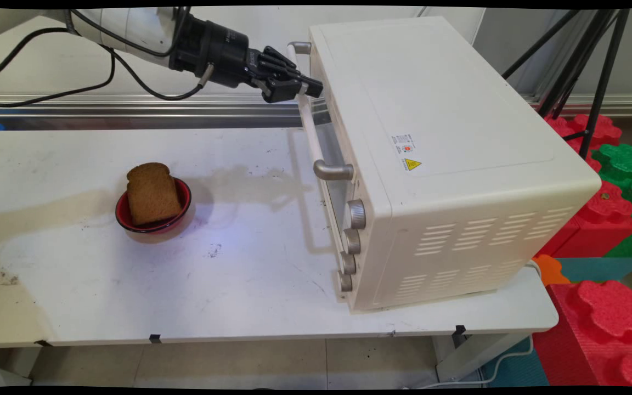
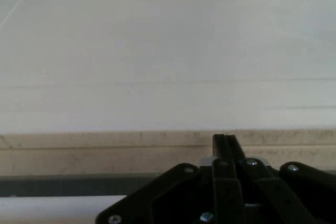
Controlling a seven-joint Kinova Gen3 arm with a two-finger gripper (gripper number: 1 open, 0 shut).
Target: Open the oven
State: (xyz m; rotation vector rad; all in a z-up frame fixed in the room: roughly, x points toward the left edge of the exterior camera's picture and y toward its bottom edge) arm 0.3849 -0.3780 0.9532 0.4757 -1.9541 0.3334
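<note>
Your gripper (image 1: pixel 311 88), fingers pressed together with nothing between them, touches the toaster oven's (image 1: pixel 447 137) door handle (image 1: pixel 309 118); its small yellow warning sticker (image 1: pixel 412 164) is unreadable.

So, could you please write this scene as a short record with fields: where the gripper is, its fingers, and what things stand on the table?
gripper: black two-finger gripper, at the upper part of the oven's handle, level with the oven's top edge
fingers: closed together, seen in the hand view
oven: cream toaster oven, door shut, four knobs on its front
bowl: red bowl on the table's left part, apart from the oven
bread: brown slice leaning in the bowl
table: white table
</note>
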